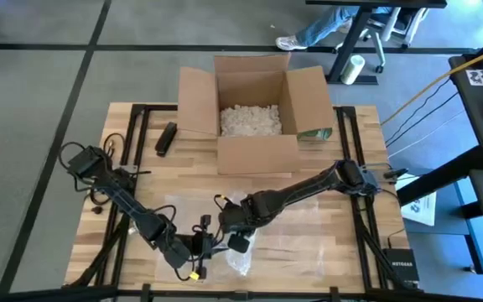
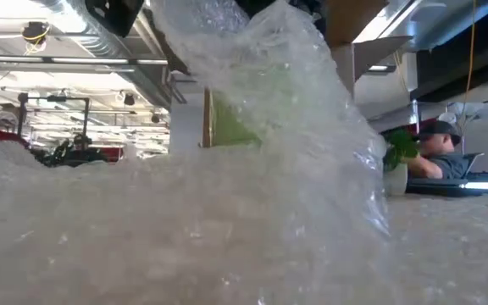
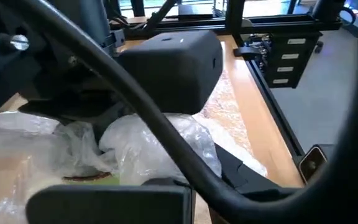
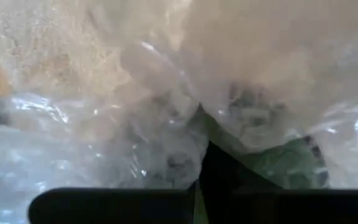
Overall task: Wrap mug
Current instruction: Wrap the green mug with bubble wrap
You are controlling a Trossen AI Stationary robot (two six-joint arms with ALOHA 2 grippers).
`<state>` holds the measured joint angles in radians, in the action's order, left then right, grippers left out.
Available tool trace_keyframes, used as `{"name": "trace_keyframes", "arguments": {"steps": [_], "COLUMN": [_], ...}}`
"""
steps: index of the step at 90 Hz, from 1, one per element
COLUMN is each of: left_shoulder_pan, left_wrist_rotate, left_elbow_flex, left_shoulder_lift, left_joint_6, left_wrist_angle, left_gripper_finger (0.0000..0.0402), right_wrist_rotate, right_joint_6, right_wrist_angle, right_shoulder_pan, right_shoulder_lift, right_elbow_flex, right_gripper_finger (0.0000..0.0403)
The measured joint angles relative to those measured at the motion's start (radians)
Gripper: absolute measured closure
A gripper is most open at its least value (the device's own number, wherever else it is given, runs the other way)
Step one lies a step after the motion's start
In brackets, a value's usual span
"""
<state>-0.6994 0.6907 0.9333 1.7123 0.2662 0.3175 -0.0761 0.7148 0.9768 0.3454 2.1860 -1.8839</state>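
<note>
A green mug (image 4: 281, 163) sits inside a bunch of clear bubble wrap (image 1: 240, 258) near the table's front edge. Only green patches of it show through the plastic (image 2: 227, 123). The rest of the bubble wrap sheet (image 1: 309, 239) lies flat on the table toward the right. My right gripper (image 1: 238, 236) stands directly over the bundle and is shut on the wrap. My left gripper (image 1: 194, 252) is close beside the bundle on its left side; a cable and the right arm's head (image 3: 173, 62) block much of its wrist view. My right gripper holds a gathered bunch of the bubble wrap (image 4: 194, 127) above the mug, coming from above. Several layers are bunched at the dark finger (image 4: 225, 177). In the low view the wrap rises in a peak (image 2: 227, 34) toward the gripper, and its lower part lies on the table.
An open cardboard box (image 1: 258, 109) with white packing peanuts stands at the table's far middle. A dark oblong object (image 1: 165, 139) lies left of the box. A small black device (image 1: 399, 267) sits at the front right corner. A person sits beyond the table (image 2: 439, 152).
</note>
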Motion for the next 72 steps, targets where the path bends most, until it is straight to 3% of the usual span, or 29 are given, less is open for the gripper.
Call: {"name": "trace_keyframes", "arguments": {"steps": [38,72], "left_shoulder_pan": [0.026,0.029], "left_wrist_rotate": [0.006,0.018], "left_elbow_flex": [0.000,0.001], "left_shoulder_lift": [0.000,-0.004], "left_joint_6": [0.052,0.078], "left_wrist_angle": [-0.055,-0.082], "left_gripper_finger": [0.0402,0.0402], "right_wrist_rotate": [-0.049,-0.007], "right_joint_6": [0.011,0.030], "right_wrist_angle": [0.030,0.078], "right_shoulder_pan": [0.002,0.009], "right_shoulder_lift": [-0.008,-0.046], "right_elbow_flex": [-0.001,0.001], "right_gripper_finger": [0.0403,0.0403]}}
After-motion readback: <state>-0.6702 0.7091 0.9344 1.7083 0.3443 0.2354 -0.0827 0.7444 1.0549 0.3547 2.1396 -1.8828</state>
